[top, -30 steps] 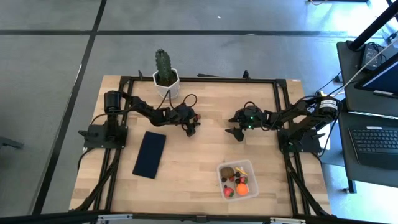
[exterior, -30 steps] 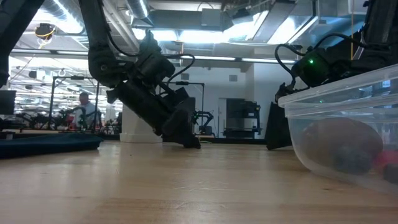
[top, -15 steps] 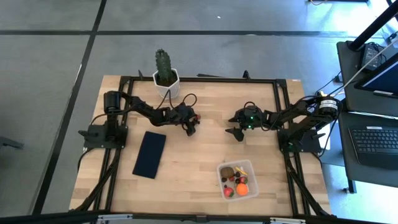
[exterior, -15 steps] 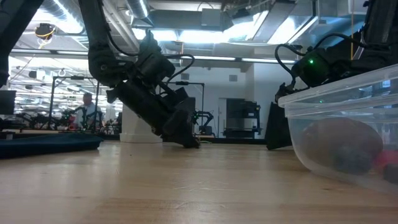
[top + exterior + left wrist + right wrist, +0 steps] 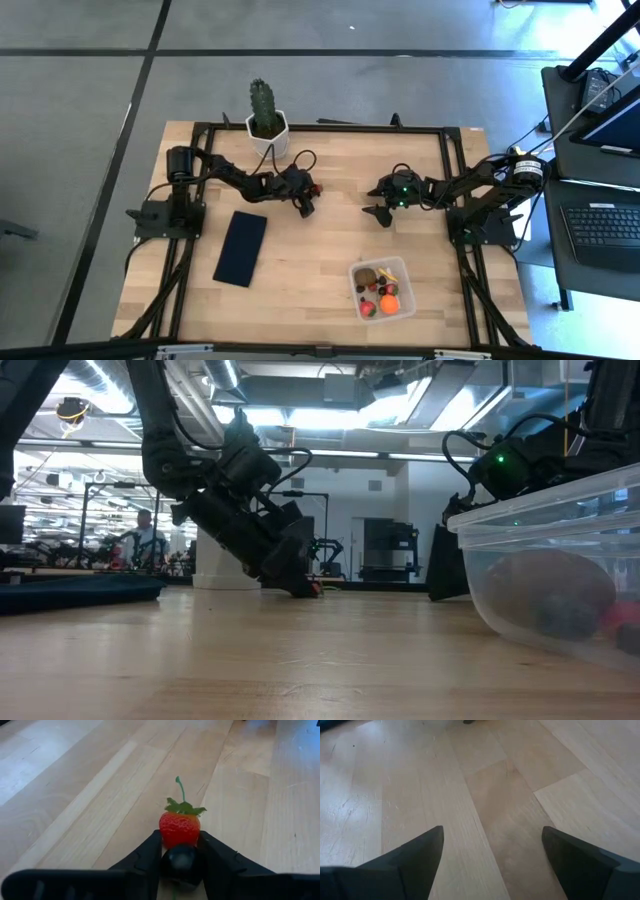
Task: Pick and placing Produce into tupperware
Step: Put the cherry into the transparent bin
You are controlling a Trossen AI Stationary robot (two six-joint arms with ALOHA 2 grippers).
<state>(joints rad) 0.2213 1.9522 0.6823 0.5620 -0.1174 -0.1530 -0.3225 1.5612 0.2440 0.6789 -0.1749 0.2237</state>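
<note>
**Strawberry pickup, grip closing**

Strawberry (image 5: 180,827) sits right at the tips of the left gripper (image 5: 180,845), its two dark fingers (image 5: 145,854) drawn in narrow against the fruit's sides, green stem pointing away from the wrist. The berry rests on the tabletop (image 5: 90,795); whether the fingers have it firmly pinched or only touch it cannot be told. In the low view the left gripper (image 5: 300,585) is angled down with its tip at the wood and a speck of red beside it.

The step in hand looks like the grasp of one more piece of produce. Next, the grip likely needs to firm up, then a lift and a carry across the tabletop to the container (image 5: 384,290), which lies well away from this gripper, near the front edge of the table, and already holds several small fruits (image 5: 388,303). The fruit is small and rounded, so it may slip out.

The right gripper (image 5: 492,855) hovers over bare wood, fingers spread wide, holding nothing.
</note>
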